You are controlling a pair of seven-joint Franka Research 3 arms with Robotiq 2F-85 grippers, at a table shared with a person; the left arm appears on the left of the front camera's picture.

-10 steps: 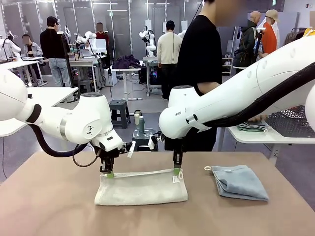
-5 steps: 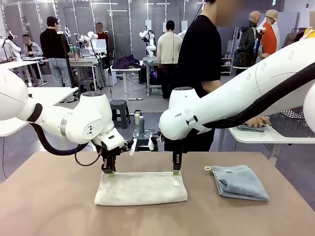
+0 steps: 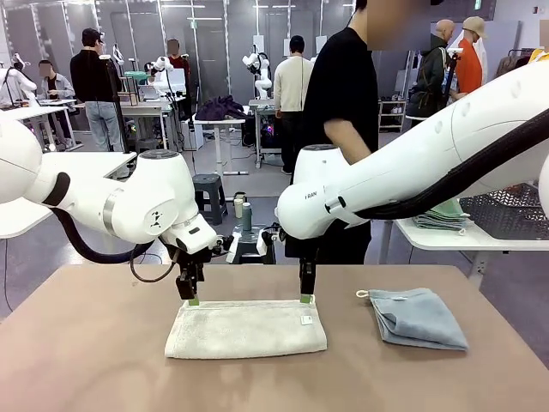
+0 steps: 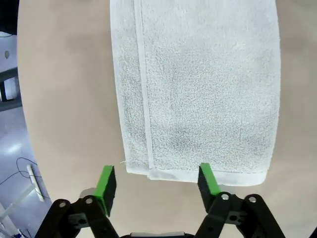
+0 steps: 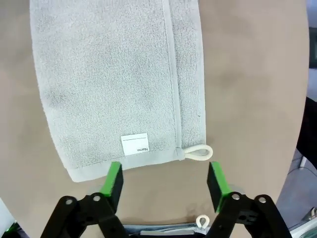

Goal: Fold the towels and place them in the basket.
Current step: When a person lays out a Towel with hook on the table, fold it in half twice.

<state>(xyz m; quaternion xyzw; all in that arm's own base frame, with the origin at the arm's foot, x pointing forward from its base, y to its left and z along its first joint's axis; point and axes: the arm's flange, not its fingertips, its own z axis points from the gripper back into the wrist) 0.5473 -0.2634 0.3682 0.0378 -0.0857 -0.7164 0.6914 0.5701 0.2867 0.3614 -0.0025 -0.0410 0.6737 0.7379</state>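
tabletop (image 3: pixel 86 360): cream towel (image 3: pixel 246 329) folded, long axis left-right.

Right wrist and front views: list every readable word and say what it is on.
"Name": on the white label sewn to the cream towel, right wrist view.
Small print on the right arm, front view: too small to read.
Nothing else is legible.

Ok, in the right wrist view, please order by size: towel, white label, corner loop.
Largest: the terry towel.
Then the white label.
Smallest: the corner loop, though close to the label.
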